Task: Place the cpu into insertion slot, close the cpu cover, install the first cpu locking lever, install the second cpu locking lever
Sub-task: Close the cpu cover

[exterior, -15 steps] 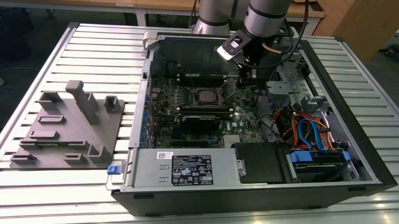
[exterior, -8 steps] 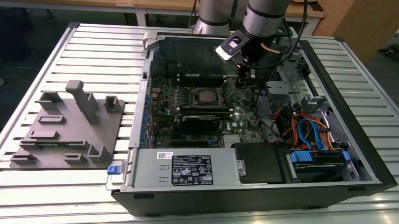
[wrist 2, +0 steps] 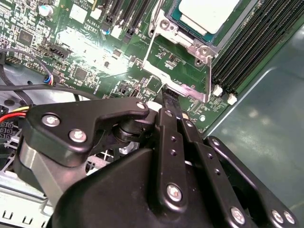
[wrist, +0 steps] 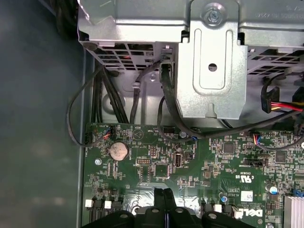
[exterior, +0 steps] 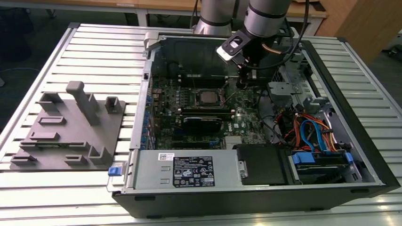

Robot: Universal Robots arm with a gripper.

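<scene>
- A computer case [exterior: 251, 200] lies open on the slatted tabletop [exterior: 100, 47]. A labelled metal box [exterior: 188, 170] sits along the case's nearest edge.
- On the exterior view's left, a grey block of holders [exterior: 69, 132] stands beside the case.
- Blue and orange cables [exterior: 311, 134] run along the case's side on the exterior view's right.
- Further in lies the green circuit board [exterior: 245, 117], with a round coin battery [wrist: 118, 151] seen in the first wrist view.
- The cpu [exterior: 204, 98] sits in the insertion slot [wrist 2: 164, 23]. The cpu cover [wrist 2: 190, 42] stands open beside its pale top.
- A thin wire lever [wrist 2: 148, 47] runs along one side of the cover. Whether it is latched cannot be told.
- The gripper [exterior: 243, 80] hangs over the board, near the cpu on the exterior view's right.
- In both wrist views its black fingers [wrist: 159, 197] are pressed together with nothing seen between them.
- In the second wrist view their tips reach just beside the cover's silvery edge. Contact cannot be told.
- The grey arm [exterior: 267, 16] rises at the far side.
</scene>
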